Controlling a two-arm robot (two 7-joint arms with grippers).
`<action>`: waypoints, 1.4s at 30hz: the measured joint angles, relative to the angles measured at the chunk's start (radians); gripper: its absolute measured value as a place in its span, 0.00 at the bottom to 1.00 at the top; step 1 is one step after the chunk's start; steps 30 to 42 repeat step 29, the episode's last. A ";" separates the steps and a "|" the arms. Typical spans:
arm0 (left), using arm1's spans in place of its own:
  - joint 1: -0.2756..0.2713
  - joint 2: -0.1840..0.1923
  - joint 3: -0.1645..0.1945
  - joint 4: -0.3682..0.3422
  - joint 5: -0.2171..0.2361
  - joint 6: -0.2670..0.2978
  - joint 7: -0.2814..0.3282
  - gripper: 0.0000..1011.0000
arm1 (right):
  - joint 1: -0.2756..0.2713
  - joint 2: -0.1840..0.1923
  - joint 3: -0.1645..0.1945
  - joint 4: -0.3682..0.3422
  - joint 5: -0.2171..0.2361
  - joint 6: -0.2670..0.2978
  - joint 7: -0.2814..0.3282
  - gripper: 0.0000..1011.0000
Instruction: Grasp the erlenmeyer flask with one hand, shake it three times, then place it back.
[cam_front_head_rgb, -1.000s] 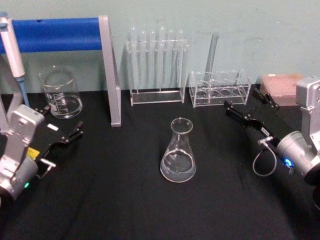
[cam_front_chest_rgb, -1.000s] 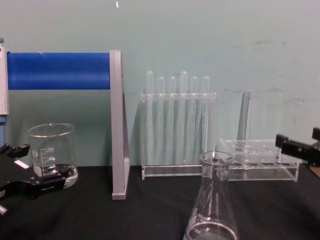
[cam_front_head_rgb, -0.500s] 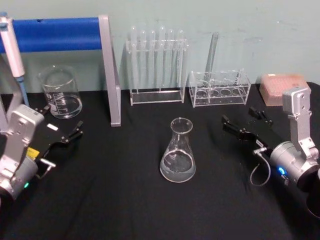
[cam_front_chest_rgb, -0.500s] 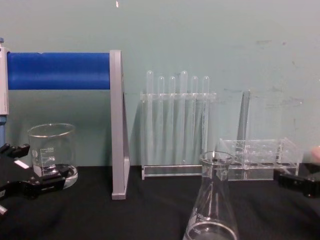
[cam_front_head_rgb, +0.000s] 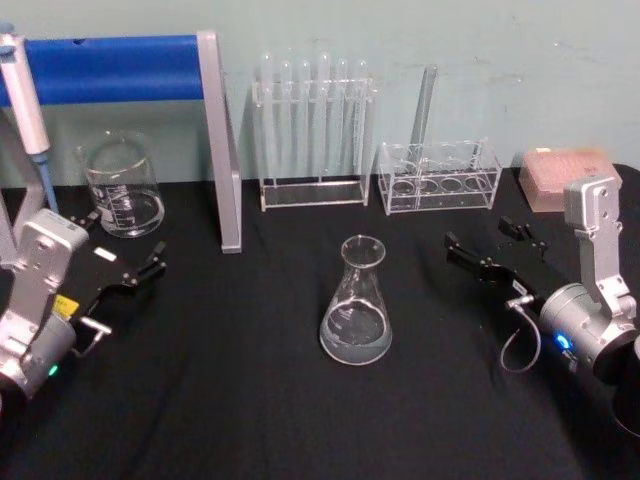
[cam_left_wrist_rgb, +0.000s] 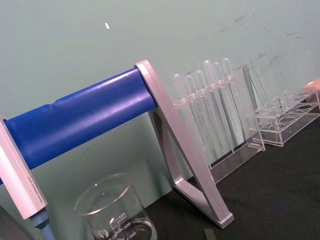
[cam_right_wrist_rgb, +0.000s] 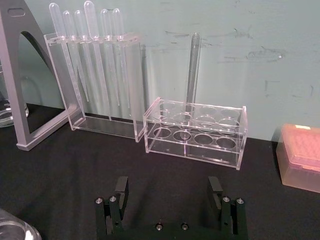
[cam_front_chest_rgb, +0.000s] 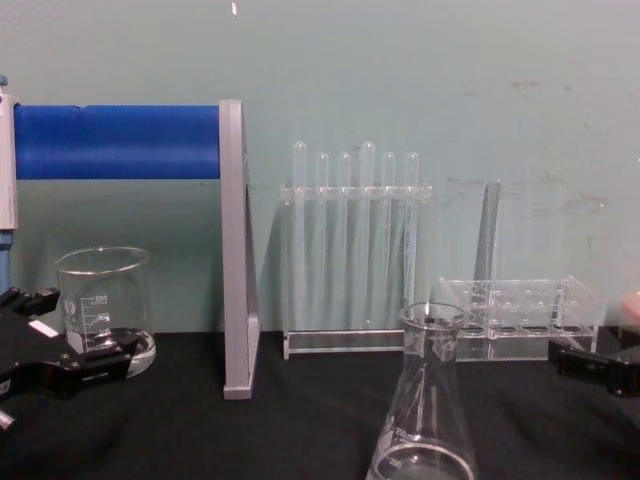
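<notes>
Erlenmeyer flask (cam_front_head_rgb: 356, 305) stands upright mid-table on the black cloth (cam_front_head_rgb: 250, 400), a little clear liquid in its base, untouched. Right gripper (cam_front_head_rgb: 492, 252) hovers off to the flask's right, well apart from it, jaws spread wide and holding nothing, in front of the low clear tube rack (cam_front_head_rgb: 440, 176) with 1 tube. Left gripper (cam_front_head_rgb: 130, 265) sits at the table's left edge near the glass beaker (cam_front_head_rgb: 122, 185), jaws apart, empty.

Right gripper (cam_front_head_rgb: 487, 251) fingers apart (left gripper (cam_front_head_rgb: 125, 268) parked).
</notes>
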 joint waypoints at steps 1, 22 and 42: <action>0.000 0.000 0.000 0.000 0.000 0.000 0.000 0.99 | 0.000 0.000 0.000 0.000 0.000 0.000 0.000 0.99; 0.000 0.000 0.000 0.000 0.000 0.000 0.000 0.99 | 0.000 0.003 -0.003 -0.002 0.002 -0.005 0.001 0.99; 0.000 0.000 0.000 0.000 0.000 0.000 0.000 0.99 | 0.000 0.003 -0.003 -0.002 0.002 -0.005 0.001 0.99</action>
